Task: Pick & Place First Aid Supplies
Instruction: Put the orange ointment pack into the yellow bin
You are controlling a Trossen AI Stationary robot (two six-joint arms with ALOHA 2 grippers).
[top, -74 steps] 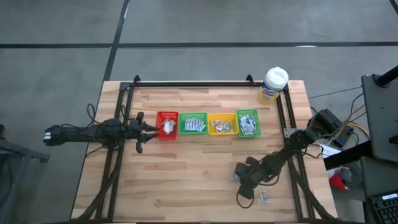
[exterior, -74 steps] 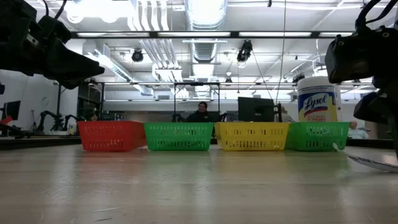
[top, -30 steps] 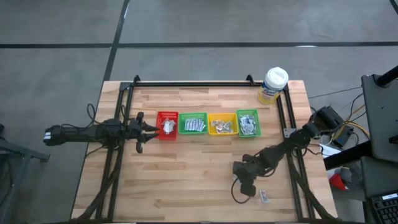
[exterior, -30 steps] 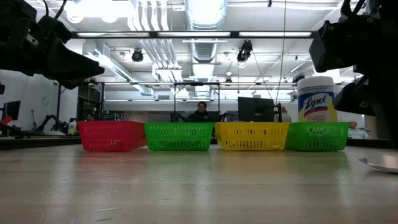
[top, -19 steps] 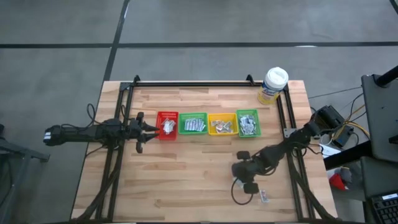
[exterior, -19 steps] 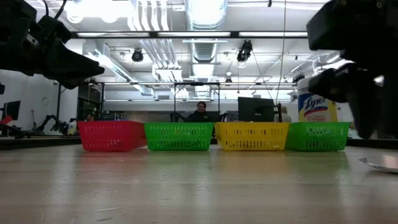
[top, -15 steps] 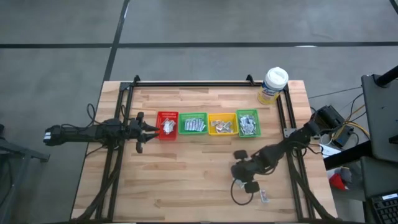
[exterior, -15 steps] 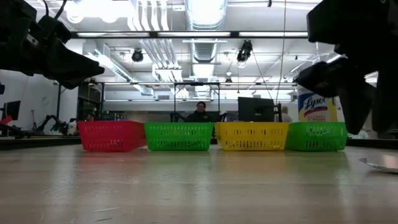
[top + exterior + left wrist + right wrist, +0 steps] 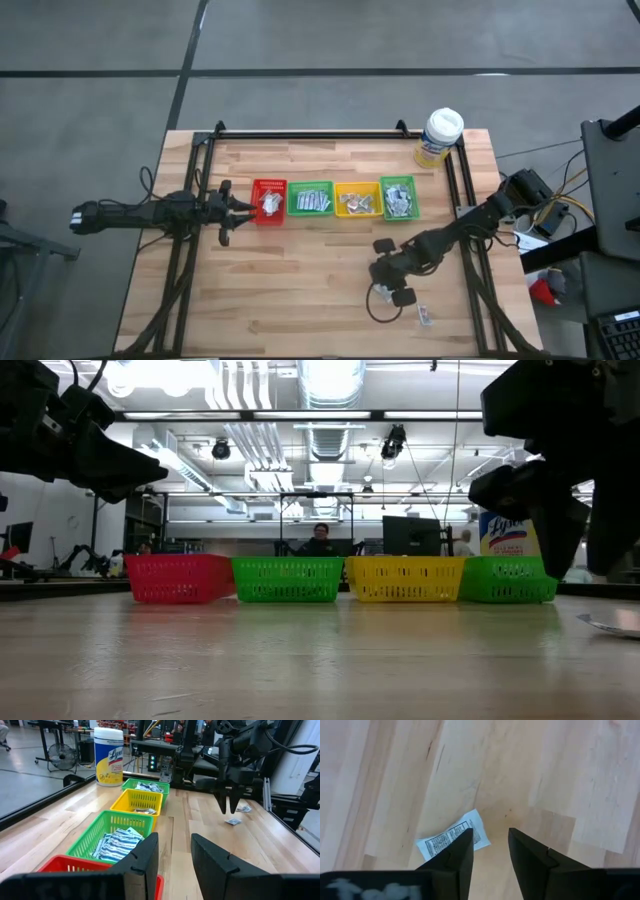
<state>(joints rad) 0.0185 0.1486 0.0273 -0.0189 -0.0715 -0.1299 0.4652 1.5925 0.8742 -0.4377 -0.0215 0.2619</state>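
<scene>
Hanging empty and parted, right tool [image 9: 490,851] sits just beside a white sachet [image 9: 451,840] (left arm far off).

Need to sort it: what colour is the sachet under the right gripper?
White sachet with black print; right wrist view.

A wooden table [image 9: 300,290] with a black frame stands on a grey floor [image 9: 100,60]. Four small plastic bins sit in a row across its middle: a red bin [image 9: 268,201], a green bin [image 9: 310,199], a yellow bin [image 9: 356,199] and another green bin [image 9: 399,197]. A yellow wipes tub [image 9: 439,138] with a white lid stands near the far right corner. A person [image 9: 321,541] sits in the room beyond.
</scene>
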